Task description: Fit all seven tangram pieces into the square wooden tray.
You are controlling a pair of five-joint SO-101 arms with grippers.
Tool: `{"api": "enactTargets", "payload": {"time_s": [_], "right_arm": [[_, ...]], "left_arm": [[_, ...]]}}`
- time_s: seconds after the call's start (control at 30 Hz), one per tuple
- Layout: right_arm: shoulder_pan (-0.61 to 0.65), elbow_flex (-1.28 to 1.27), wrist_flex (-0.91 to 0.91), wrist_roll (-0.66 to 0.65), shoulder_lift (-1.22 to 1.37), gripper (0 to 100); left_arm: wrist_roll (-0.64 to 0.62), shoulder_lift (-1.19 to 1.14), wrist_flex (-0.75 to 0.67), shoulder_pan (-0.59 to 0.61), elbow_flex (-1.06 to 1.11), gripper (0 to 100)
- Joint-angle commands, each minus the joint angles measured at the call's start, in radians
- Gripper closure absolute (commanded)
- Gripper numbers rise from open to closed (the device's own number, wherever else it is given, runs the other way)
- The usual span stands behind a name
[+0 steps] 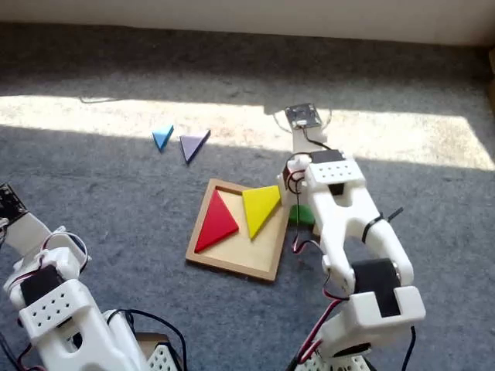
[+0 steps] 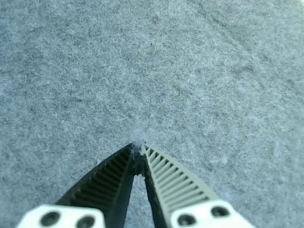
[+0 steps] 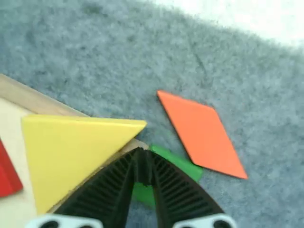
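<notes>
**High view.** The square wooden tray (image 1: 230, 268) lies mid-desk (image 1: 116, 216), turned slightly askew to us.
- In the tray: 1 red triangle (image 1: 215, 220), lying flat in the left half.
- Also in the tray: 1 yellow triangle (image 1: 259, 207), to the right of the red. Its far corner runs over the rim, so we judge it not properly seated.
- Loose on the desk: 1 blue triangle (image 1: 162, 137) and 1 purple triangle (image 1: 192, 143). They sit just beside each other, far and left, well apart from the tray.
- 1 green piece (image 1: 302, 215) lies just beside the tray's right edge, partly under the right arm (image 1: 348, 232).
- The left arm (image 1: 54, 301) sits at the near left corner, well apart from the tray. We take it as parked out of the way.

**Left wrist view.** The left hand (image 2: 138, 151) is clenched, tips meeting, with nothing between them. It is above bare grey desk.

**Right wrist view.** The right hand (image 3: 142, 156) is also clenched and empty. Its tips are together over the green piece, close by the yellow triangle's overhanging point and the tray rim. 1 orange parallelogram (image 3: 202, 135) lies flat just beside the green piece, on the side away from the tray.

**Judgement.** Closed fingers placed this low suit a push, not a pick-up. The likely targets are the yellow corner or the green piece, but we cannot tell which.

**Tally.** 2 pieces in the tray (1 seated, 1 riding the rim) and 4 loose on the desk. That makes 6 counted against the 7 the task names.
</notes>
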State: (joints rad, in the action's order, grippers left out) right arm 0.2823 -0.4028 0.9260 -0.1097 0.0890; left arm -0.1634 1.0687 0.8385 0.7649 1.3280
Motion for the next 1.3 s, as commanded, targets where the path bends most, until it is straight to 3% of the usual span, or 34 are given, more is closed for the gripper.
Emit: {"api": "enactTargets", "payload": {"time_s": [0.0,0.53,1.27], "right_arm": [[-0.012,0.117,-0.022,-0.011,0.039,99.3],[0.058,0.364,-0.022,-0.011,0.242,99.3],[0.278,0.372,-0.024,-0.005,0.245,99.3]], "left_arm": [[0.005,0.013,-0.017,0.008,-0.028,100],[0.005,0.013,-0.017,0.008,-0.028,100],[0.005,0.013,-0.017,0.015,-0.031,100]]}}
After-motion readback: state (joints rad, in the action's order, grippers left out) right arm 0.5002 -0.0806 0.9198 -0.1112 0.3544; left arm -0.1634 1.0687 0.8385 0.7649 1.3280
